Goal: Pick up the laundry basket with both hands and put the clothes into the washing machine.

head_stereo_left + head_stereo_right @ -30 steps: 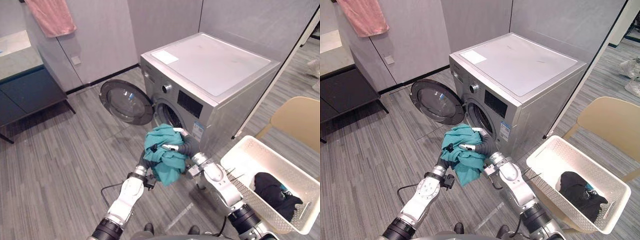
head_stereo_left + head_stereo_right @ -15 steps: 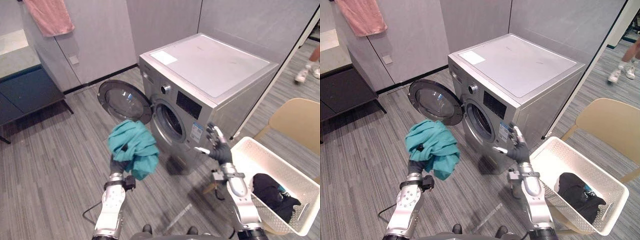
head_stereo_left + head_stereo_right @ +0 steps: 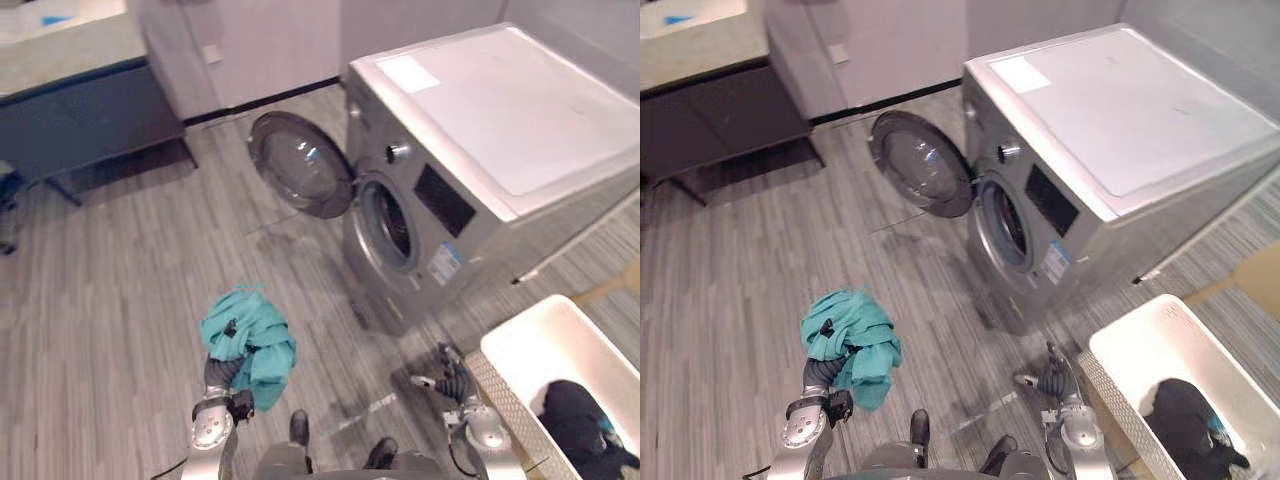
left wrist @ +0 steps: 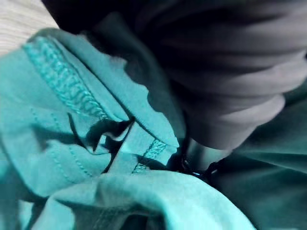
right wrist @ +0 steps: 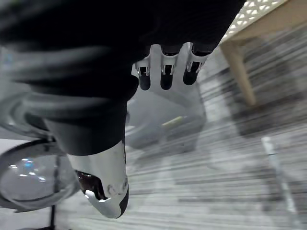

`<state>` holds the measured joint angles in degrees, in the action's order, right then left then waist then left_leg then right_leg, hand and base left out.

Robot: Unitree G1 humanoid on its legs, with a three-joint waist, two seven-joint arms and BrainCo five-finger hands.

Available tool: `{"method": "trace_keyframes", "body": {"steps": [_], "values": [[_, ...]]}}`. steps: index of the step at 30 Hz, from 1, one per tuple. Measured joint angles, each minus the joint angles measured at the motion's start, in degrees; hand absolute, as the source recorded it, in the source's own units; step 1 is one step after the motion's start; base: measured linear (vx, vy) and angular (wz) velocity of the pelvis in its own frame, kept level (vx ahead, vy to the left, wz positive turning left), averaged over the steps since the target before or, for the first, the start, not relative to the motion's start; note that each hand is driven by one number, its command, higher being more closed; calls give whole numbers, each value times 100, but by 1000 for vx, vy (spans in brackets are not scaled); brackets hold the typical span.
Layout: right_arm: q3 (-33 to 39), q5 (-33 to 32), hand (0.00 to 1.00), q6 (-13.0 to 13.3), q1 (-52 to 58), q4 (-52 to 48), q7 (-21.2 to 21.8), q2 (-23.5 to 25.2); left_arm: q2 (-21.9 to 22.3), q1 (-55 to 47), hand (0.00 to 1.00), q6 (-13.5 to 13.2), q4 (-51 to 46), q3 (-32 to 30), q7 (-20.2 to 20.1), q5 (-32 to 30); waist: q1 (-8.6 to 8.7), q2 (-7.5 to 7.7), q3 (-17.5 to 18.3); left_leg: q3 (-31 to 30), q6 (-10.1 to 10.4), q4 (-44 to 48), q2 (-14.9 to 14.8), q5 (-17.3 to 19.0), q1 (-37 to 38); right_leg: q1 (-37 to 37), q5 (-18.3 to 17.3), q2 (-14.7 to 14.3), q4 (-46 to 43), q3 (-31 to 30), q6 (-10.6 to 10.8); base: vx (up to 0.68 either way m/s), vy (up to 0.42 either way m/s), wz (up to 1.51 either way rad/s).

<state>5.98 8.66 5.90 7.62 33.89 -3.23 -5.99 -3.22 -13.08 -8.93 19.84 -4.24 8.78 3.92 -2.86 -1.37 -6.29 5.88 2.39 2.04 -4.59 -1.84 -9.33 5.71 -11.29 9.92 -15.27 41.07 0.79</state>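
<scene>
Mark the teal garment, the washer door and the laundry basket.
teal garment [image 3: 248,335], left eye view, bunched cloth's middle
washer door [image 3: 300,165], left eye view, its round glass
laundry basket [image 3: 552,340], left eye view, bare white floor

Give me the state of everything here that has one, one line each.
washing machine door: open, swung wide.
teal garment: bunched up, carried on the left hand.
right hand: open, empty.
white laundry basket: upright, holding a dark garment.
</scene>
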Motion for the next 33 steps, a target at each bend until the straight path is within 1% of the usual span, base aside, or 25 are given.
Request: {"method": "trace_keyframes", "body": {"steps": [4, 5, 6, 7, 8, 9, 10, 11, 12, 15, 16, 17, 18, 19, 20, 21, 22, 23, 25, 26, 27, 29, 31, 32, 33], "values": [[125, 106, 0, -87, -207, 440, -225, 126, -43, -158, 100, 127, 270, 5, -101, -40, -35, 47, -34, 200, -71, 22, 84, 60, 32, -68, -30, 107, -48, 37, 74, 71, 12, 10], [131, 107, 0, -105, -231, 563, -265, 123, -45, -163, 100, 148, 277, 13, -139, -126, -29, 106, -84, 352, -177, 214, 131, 282, 15, -67, -189, 283, -285, 109, 148, 99, 74, 23], [137, 107, 0, -128, -228, 618, -289, 123, -51, -165, 100, 159, 276, 11, -147, -153, -24, 163, -142, 375, -187, 382, 183, 419, 13, -66, -326, 450, -554, 116, 182, 78, 54, 31], [140, 105, 0, -194, -201, 649, -308, 118, -70, -195, 100, 180, 275, 9, -154, -210, 16, 282, -222, 365, -149, 643, 268, 709, 12, -58, -547, 747, -1105, 68, 203, 86, 9, 26], [148, 99, 0, -230, -155, 627, -313, 105, -87, -259, 100, 215, 266, 19, -153, -236, 44, 336, -310, 361, -166, 879, 313, 922, 61, 113, -521, 953, -1791, -409, 81, 110, 47, 21], [141, 94, 0, -235, -112, 558, -322, 112, -150, -316, 100, 227, 243, 62, -148, -241, 109, 336, -395, 339, -227, 1065, 335, 1085, 150, 452, -255, 1002, -2547, -1184, -355, 145, 79, 11], [132, 89, 0, -234, -83, 535, -323, 126, -204, -330, 100, 229, 224, 92, -137, -242, 167, 356, -432, 289, -248, 1110, 324, 1150, 223, 646, -66, 1004, -2946, -1501, -580, 208, 85, 15], [130, 84, 0, -226, -45, 538, -322, 156, -283, -357, 100, 237, 217, 150, -117, -244, 219, 277, -512, 141, -259, 1113, 253, 1231, 390, 1004, -200, 838, -3359, -2034, -322, 244, 33, 18], [133, 69, 0, -224, 4, 536, -323, 179, -327, -316, 100, 240, 210, 181, -110, -244, 251, 266, -518, 53, -234, 1070, 155, 1303, 469, 1187, -438, 497, -3099, -2218, -78, 250, -2, 22], [143, -21, 0, -224, 59, 568, -337, 166, -379, -124, 100, 240, 209, 186, -100, -243, 372, 285, -549, -106, -221, 919, 109, 1372, 643, 1490, -418, 116, -2161, -2089, -7, 254, -27, 30], [141, -28, 0, -226, 56, 625, -339, 158, -373, 8, 100, 237, 208, 202, -100, -246, 418, 279, -559, -159, -176, 845, 97, 1432, 754, 1557, -231, -48, -1413, -2013, 17, 382, -105, 48], [141, -29, 0, -226, 73, 631, -345, 160, -377, 116, 100, 233, 205, 224, -106, -292, 477, 300, -558, -261, -92, 907, 143, 1558, 794, 1551, 16, -138, -860, -2071, -73, 395, -132, 58], [142, -30, 0, -229, 73, 642, -350, 154, -373, 181, 100, 233, 208, 242, -105, -352, 525, 288, -568, -350, -49, 994, 143, 1664, 792, 1536, 254, -161, -892, -2118, -234, 413, -165, 76], [145, -71, 0, -234, 86, 627, -369, 101, -312, 261, 100, 235, 209, 389, -100, -438, 615, 175, -558, -540, 83, 1163, 19, 1884, 896, 1383, 293, -232, -1057, -2012, -311, 509, -164, 66], [146, -132, 0, -235, 91, 568, -410, 102, -272, 315, 100, 228, 182, 505, -110, -475, 555, 46, -621, -438, 158, 1726, -113, 1865, 793, 1191, 61, -290, -1071, -1910, -320, 531, -169, 56], [142, -137, 0, -232, 68, 498, -413, 124, -242, 352, 100, 229, 120, 604, -120, -480, 562, 22, -643, -327, 254, 2328, -205, 1807, 554, 1091, 39, -315, -1069, -1858, -379, 536, -171, 23], [126, -144, 0, -234, 64, 352, -413, 128, -154, 390, 100, 230, 16, 697, -138, -480, 530, -58, -685, -144, 471, 3426, -421, 1619, 183, 848, 3, -428, -991, -1774, -436, 499, -183, -5], [93, -233, 0, -229, 45, 214, -416, 134, -57, 343, 100, 226, -55, 716, -160, -472, 464, -85, -718, 23, 462, 4561, -760, 1352, -168, 438, -68, -634, -770, -1832, -525, 511, -166, -30], [96, -364, 0, -204, 3, 3, -434, 240, -27, 303, 100, 227, -140, 727, -242, -472, 385, -6, -764, 319, 326, 5401, -1048, 1485, -389, -107, -75, -793, -459, -2009, -536, 520, -118, -53], [34, -368, 0, -187, 24, -97, -389, 262, -33, 331, 100, 224, -170, 815, -256, -471, 349, 166, -823, 533, 151, 5400, -1052, 1590, -548, -497, -74, -777, -182, -2226, -535, 518, -93, -46], [10, -370, 0, -184, 37, -92, -390, 263, -32, 343, 100, 214, -202, 860, -260, -472, 341, 219, -833, 544, 107, 5251, -1032, 1617, -662, -601, -73, -772, -72, -2274, -534, 400, -49, -42], [16, -376, 0, -187, -47, 44, -418, 383, -24, 396, 100, 179, -233, 920, -278, -474, 308, 208, -823, 379, 29, 4471, -855, 1664, -1033, -743, -73, -775, 158, -2569, -534, 326, 84, -62], [112, -377, 0, -206, -286, 339, -430, 385, -27, 489, 100, 191, -115, 903, -278, -480, 245, 235, -875, -204, 69, 3454, -396, 1633, -1275, -845, -72, -671, 235, -2905, -529, 341, 193, -82], [186, -377, 0, -210, -344, 543, -437, 388, -30, 514, 100, 213, -28, 905, -270, -493, 194, 268, -912, -643, 165, 2501, -120, 1362, -1226, -945, -65, -594, 229, -3074, -352, 362, 292, -94], [248, -374, 0, -210, -324, 587, -439, 314, -4, 474, 100, 215, 34, 937, -257, -520, 170, 134, -879, -1101, 178, 1422, -50, 310, -1003, -1057, -162, -626, 218, -3262, -21, 360, 327, -112]]}}
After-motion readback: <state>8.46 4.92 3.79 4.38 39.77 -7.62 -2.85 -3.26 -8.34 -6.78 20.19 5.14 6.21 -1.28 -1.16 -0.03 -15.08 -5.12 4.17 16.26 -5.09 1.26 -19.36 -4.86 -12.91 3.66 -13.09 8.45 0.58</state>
